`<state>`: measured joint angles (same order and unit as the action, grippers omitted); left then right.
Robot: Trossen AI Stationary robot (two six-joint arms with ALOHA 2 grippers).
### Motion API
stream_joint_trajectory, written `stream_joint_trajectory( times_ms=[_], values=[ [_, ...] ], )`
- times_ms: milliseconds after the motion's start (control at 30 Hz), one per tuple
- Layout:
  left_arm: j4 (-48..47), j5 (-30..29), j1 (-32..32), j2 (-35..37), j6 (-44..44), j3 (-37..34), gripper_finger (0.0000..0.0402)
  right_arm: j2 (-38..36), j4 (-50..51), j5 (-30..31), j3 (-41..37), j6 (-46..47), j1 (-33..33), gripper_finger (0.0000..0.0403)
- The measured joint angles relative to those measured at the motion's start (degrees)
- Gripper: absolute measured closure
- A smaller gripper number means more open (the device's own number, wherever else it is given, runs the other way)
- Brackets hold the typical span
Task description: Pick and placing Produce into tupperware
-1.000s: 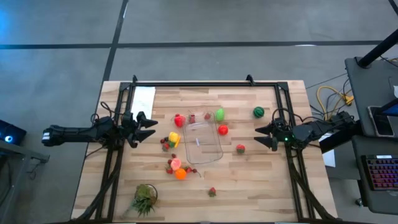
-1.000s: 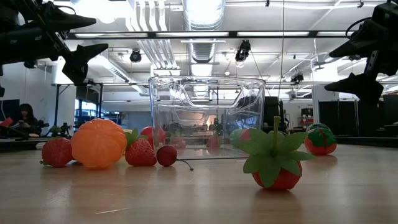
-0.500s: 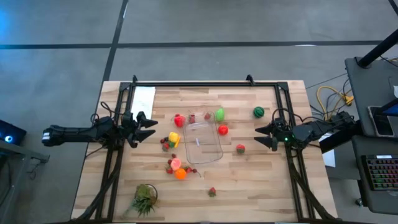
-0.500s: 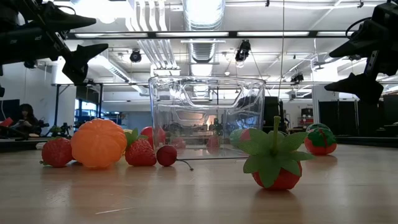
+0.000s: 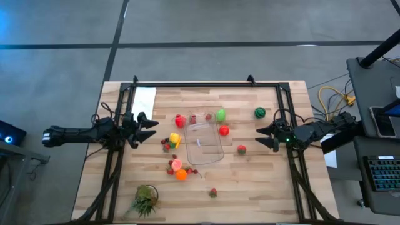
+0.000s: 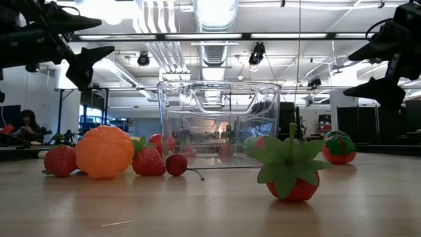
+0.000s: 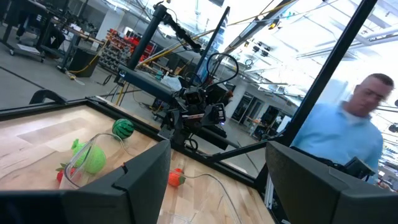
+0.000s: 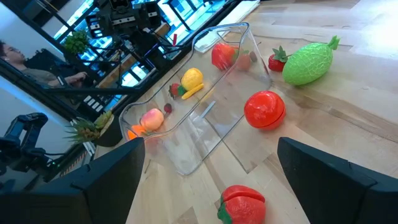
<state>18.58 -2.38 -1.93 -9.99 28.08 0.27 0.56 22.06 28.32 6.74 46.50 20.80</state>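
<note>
Robotics lab, exposed ceiling ducts [image 6: 214,13], equipment racks [image 7: 121,53], cables [image 5: 331,97]

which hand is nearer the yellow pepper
Left. The left hand hovers open just beside the yellow pepper, on the clear container's left side. The right hand hovers open beyond the container's far side, much farther from the pepper.

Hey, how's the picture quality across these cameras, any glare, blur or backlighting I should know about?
Low view: bright ceiling lights behind leave both arms as dark silhouettes, and the clear tupperware picks up reflections. Left wrist view: a person in a blue top is motion-blurred, and the own fingers are soft, dark shapes. Right wrist view: the red tomato shows a small highlight. High view: even light, little shadow.
</note>
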Motion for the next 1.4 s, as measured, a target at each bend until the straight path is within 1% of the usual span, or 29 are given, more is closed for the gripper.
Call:
stream_joint_trajectory(
  times_ms=[667, 700, 767, 900, 933, 967, 1000, 1067, 1300, 1400],
  values=[
    [0.00, -0.01, 0.02, -0.01, 0.00, 0.01, 0.0152, 0.00, -0.71, 0.43, 0.00, 0.57, 0.00, 0.0044],
    [0.00, -0.01, 0.00, -0.01, 0.00, 0.01, 0.0152, 0.02, -2.07, 2.97, -0.10, 0.16, 0.00, 0.0044],
    [0.00, -0.01, 0.01, 0.01, 0.00, 0.02, 0.0152, 0.38, -6.52, 12.09, -0.68, -0.18, -0.09, 0.0044],
    [0.01, 0.01, 0.02, 0.00, 0.00, 0.00, 0.0152, 0.61, -14.21, 32.72, -1.66, -1.42, -0.09, 0.0044],
    [-0.01, 0.00, 0.01, 0.01, 0.00, 0.01, 0.0152, 0.73, -15.00, 36.94, -1.81, -2.30, -0.16, 0.0044],
    [0.00, 0.00, 0.01, 0.01, 0.00, 0.02, 0.0152, 0.74, -15.03, 39.91, -1.94, -2.92, -0.13, 0.0044],
    [0.01, -0.01, 0.02, 0.01, 0.00, 0.02, 0.0152, 0.74, -15.03, 41.22, -1.97, -3.03, -0.13, 0.0044],
    [-0.01, -0.01, 0.01, -0.01, 0.00, 0.02, 0.0152, 0.74, -15.15, 41.62, -1.98, -3.02, -0.13, 0.0044],
    [0.03, -0.01, 0.01, -0.01, 0.00, 0.00, 0.0152, 0.72, -15.15, 38.90, -1.99, -3.02, -0.11, 0.0044],
    [0.06, 0.01, 0.00, 0.01, 0.00, 0.00, 0.0152, 0.71, -16.17, 38.85, -1.99, -1.68, -0.11, 0.0044]
  ],
)
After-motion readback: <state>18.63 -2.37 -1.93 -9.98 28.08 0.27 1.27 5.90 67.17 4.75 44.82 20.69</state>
